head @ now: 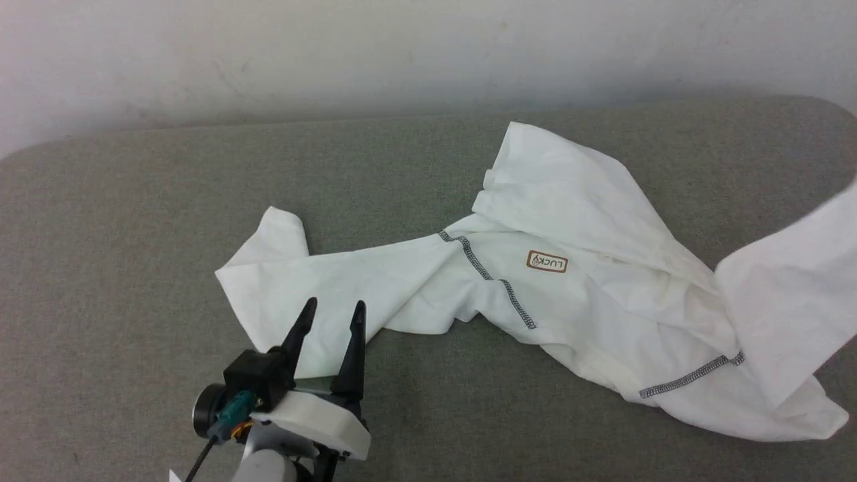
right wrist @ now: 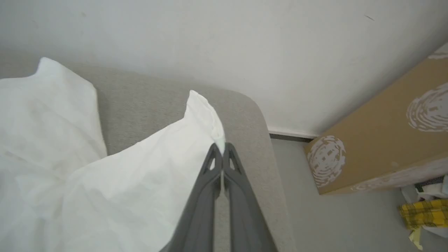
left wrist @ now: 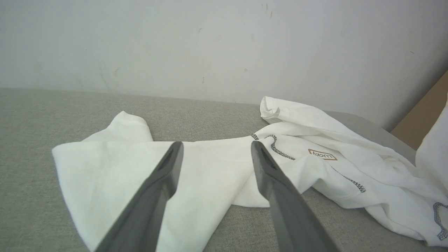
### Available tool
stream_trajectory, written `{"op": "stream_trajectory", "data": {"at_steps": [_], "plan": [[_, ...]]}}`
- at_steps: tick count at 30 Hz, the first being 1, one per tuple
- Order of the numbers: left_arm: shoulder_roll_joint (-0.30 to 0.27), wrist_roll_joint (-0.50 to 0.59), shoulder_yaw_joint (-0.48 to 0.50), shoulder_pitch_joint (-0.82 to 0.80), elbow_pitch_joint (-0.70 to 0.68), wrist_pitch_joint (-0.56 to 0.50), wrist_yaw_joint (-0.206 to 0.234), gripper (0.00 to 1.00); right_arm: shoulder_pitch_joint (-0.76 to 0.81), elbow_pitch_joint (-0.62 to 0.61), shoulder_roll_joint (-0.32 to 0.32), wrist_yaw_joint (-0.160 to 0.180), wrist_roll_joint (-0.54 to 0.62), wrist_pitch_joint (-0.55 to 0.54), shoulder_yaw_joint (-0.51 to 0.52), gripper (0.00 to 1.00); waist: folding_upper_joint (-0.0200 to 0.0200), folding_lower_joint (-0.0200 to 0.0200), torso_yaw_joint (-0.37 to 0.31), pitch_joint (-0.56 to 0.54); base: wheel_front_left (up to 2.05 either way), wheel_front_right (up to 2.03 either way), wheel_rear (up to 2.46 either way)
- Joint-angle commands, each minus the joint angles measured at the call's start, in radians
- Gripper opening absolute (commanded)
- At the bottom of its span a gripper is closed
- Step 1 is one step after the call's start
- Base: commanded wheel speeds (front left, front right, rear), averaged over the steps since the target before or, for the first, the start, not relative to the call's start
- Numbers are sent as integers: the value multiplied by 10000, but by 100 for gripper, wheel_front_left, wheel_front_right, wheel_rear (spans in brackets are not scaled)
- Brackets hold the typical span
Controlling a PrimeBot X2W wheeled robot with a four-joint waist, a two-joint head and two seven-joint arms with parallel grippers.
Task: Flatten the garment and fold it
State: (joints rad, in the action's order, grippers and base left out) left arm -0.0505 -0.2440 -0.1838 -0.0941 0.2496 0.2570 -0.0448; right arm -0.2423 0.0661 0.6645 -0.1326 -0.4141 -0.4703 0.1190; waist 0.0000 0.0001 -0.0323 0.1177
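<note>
White hooded garment (head: 415, 274) lies crumpled over centre and right of the head view on the grey bench (head: 134, 234). One sleeve stretches left and the LUCK patch (head: 547, 262) faces up. Left pincer (head: 336, 304) at lower left is released, fingers spread over the sleeve end; contact unclear. Right pincer (right wrist: 222, 146) is clenched on a garment edge, with the cloth raised at the head view's right edge. Cardboard box (right wrist: 378, 140) sits at the right of the right wrist view.

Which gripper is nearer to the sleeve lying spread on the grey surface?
Left. The left gripper hangs open right over the sleeve's near edge. The right gripper is shut on another corner of the garment, off at the grey surface's right end.
</note>
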Motion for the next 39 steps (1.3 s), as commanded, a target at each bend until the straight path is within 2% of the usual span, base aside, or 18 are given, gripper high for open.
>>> {"op": "stream_trajectory", "data": {"at_steps": [1,5,10,11,12,17,22,28,33,39], "plan": [[-2,92,-62,-237,6,47,-90,100,-319,766,109,19,521,317,439,0,0,-1,107,378,0,0,0],[-1,169,-193,-485,63,47,-132,100,-888,2975,124,19,1619,1353,1397,0,0,-1,438,765,0,0,0],[0,214,-233,-585,120,47,-143,100,-1565,5541,-223,19,2823,2236,2011,0,0,-1,743,999,0,0,0],[1,216,-237,-594,130,47,-153,100,-1680,5955,-332,19,3051,2366,2131,38,0,-1,775,1003,0,0,0],[1,220,-249,-593,143,47,-165,100,-1792,6337,-470,19,3231,2509,2282,100,0,-1,807,990,0,0,0],[1,214,-291,-496,223,47,-155,100,-2243,7137,-1175,19,3663,3509,1848,100,0,-1,726,717,0,0,0],[2,203,-469,-278,244,47,-224,100,-2485,6554,-1882,19,3097,4628,566,100,0,-1,373,197,0,0,0],[2,-235,-1022,-168,382,-615,-362,100,-1685,4294,-2446,19,1754,5175,-795,100,0,-1,-67,-183,0,0,0],[-155,-116,-1661,-553,668,-1795,-558,100,-401,1900,-3113,19,1100,4985,-803,100,0,-1,-348,18,0,0,0],[-390,255,-2141,-1644,1262,-2619,-651,100,890,-362,-4267,19,1060,4310,-928,100,0,-1,-794,643,0,0,0]]}}
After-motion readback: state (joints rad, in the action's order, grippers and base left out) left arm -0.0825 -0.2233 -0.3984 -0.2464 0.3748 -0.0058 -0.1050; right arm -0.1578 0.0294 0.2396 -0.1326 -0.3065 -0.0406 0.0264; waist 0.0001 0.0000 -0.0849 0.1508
